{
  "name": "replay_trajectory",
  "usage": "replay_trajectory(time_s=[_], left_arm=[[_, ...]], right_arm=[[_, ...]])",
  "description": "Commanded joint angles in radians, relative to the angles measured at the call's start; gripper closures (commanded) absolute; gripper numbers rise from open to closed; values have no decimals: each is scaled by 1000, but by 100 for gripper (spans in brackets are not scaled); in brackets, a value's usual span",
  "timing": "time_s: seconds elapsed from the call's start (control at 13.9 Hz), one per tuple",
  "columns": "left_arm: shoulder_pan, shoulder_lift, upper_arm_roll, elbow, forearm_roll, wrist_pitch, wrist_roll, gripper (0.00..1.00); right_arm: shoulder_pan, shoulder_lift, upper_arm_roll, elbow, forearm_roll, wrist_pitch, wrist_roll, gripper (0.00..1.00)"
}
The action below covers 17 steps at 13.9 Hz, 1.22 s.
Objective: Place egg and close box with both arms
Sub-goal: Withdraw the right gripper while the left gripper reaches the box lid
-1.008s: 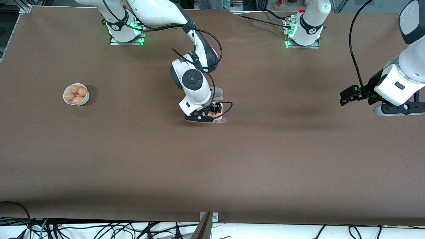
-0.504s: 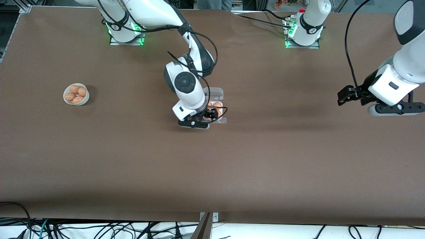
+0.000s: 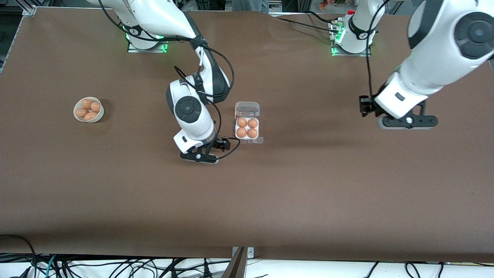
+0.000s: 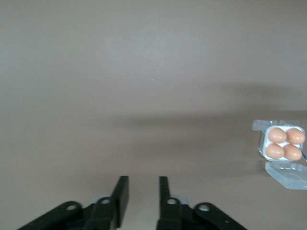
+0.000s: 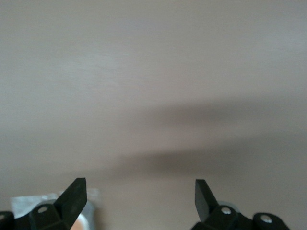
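The box [image 3: 236, 127] sits mid-table, a white four-cell tray with an egg [image 3: 242, 122] in every cell. Its clear lid [image 3: 247, 109] lies open on the side farther from the front camera. My right gripper [image 3: 223, 145] is open and empty well above the table, beside the box toward the right arm's end. My left gripper [image 3: 364, 105] is closing and empty, over bare table toward the left arm's end. The left wrist view shows its gripper [image 4: 142, 190] apart, with the box [image 4: 263, 142] and lid [image 4: 288, 173] farther off. The right wrist view shows its gripper [image 5: 140, 192] spread wide.
A round white bowl [image 3: 78, 117] with several more eggs [image 3: 87, 103] stands toward the right arm's end of the table. Brown table surface lies between the left gripper and the box. Cables hang along the front edge.
My right gripper has drawn back from over the box toward the right arm's end, leaving four eggs uncovered. My left arm has swung in from the table's end toward the box.
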Motion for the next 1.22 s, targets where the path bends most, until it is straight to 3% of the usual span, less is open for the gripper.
replay_trajectory(time_s=[0.0,0.36,0.5,0.58,0.79,1.01,1.15], left_arm=[[-89,34,10,30,-22,-32,-95,74],[-172,84,10,31,-181,-31,-245,82],[-227,110,10,33,-194,-31,-300,84],[-261,138,10,51,-195,-31,-334,84],[-331,230,10,116,-230,-31,-447,88],[-377,287,10,122,-278,-26,-488,96],[-416,330,10,123,-292,-20,-486,100]], right_arm=[[-14,-48,-60,-7,14,-121,-119,0],[-178,-198,-48,-67,-18,-261,-217,0],[-257,-241,-31,-68,-46,-329,-297,0],[-323,-288,10,-80,-80,-354,-343,0],[-541,-422,229,-143,-351,-362,-362,0],[-609,-546,254,-194,-370,-371,-374,0],[-711,-605,315,-192,-367,-379,-383,0]])
